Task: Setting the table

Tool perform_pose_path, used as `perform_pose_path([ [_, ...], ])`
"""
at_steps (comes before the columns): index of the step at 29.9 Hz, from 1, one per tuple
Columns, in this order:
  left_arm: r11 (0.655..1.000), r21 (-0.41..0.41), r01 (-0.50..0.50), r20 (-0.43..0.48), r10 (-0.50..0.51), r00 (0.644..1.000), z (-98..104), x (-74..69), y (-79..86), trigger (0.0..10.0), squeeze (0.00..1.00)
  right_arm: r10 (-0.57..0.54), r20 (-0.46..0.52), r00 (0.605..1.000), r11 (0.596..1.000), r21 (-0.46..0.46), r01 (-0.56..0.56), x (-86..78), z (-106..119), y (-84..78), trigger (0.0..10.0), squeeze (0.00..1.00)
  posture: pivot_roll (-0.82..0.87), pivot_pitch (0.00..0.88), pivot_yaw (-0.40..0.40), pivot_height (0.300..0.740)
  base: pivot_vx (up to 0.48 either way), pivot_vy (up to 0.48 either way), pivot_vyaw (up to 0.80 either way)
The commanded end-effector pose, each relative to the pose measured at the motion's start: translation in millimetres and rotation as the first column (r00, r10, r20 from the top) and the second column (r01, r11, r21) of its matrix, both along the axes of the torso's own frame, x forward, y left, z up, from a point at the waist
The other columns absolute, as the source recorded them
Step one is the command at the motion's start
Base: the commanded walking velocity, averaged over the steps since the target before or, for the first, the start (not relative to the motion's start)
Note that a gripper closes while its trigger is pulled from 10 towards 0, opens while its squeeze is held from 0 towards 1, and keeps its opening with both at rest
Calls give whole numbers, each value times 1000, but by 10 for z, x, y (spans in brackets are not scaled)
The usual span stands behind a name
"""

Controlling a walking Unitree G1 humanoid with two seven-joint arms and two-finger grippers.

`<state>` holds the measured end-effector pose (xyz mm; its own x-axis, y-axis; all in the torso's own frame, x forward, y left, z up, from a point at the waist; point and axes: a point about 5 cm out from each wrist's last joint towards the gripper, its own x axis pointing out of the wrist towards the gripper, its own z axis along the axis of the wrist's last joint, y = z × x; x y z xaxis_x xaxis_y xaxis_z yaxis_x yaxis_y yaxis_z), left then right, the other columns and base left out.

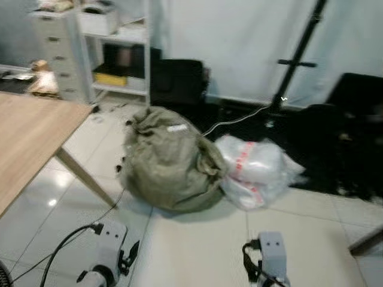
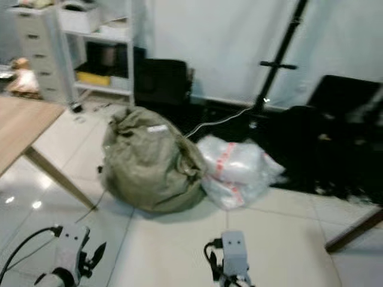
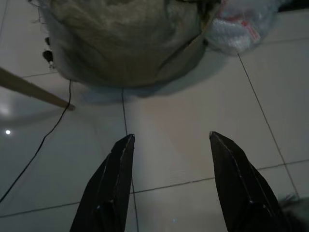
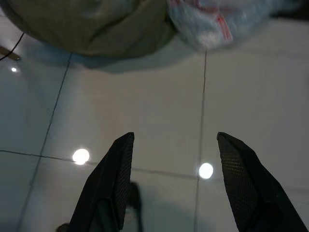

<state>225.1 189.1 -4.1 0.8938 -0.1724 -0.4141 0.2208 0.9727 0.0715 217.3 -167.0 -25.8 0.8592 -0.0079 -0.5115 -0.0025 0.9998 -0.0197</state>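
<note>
- Left gripper (image 3: 169, 159) and right gripper (image 4: 174, 159): fingers spread, holding nothing, above the pale tiled floor (image 1: 197, 251).
- You see no tableware; the bare light wooden tabletop (image 1: 30, 137) lies beyond the left fingers.
- Hazard: the bulky olive-green fabric sack (image 1: 170, 161) and thin black cable (image 3: 38, 145) ahead of the fingers could snag your advance.

Pale glossy tiled floor (image 1: 197, 251), marked with thin grout lines and bright light spots. Bulky olive-green sack (image 1: 170, 161) slumped on it, touched on one side by a clear plastic bag (image 1: 254, 170) with red print. Thin black cable (image 3: 41, 145) trailed over the tiles beside the sack. Light wooden desk (image 1: 30, 134) stood on the floor at left, bare on top, one slanted leg (image 1: 84, 176) near the sack.
</note>
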Motion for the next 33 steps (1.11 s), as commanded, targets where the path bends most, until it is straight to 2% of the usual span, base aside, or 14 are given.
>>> perform_pose_path([
  [1, 1000, -10, 6, -13, -6, 1000, -40, -30, -16, 10000, 0, -2, -12, 1000, 1000, -6, 2, -23, -28, -12, 10000, 0, -56, 0, 59, 740, 0, 0, -800],
  [33, 1000, 5, 25, -3, -25, 1000, -47, -25, -42, 10000, 0, 4, -6, 1000, 1000, -10, -4, -14, -32, -24, 10000, 0, -61, 0, 62, 740, 0, 0, -800],
])
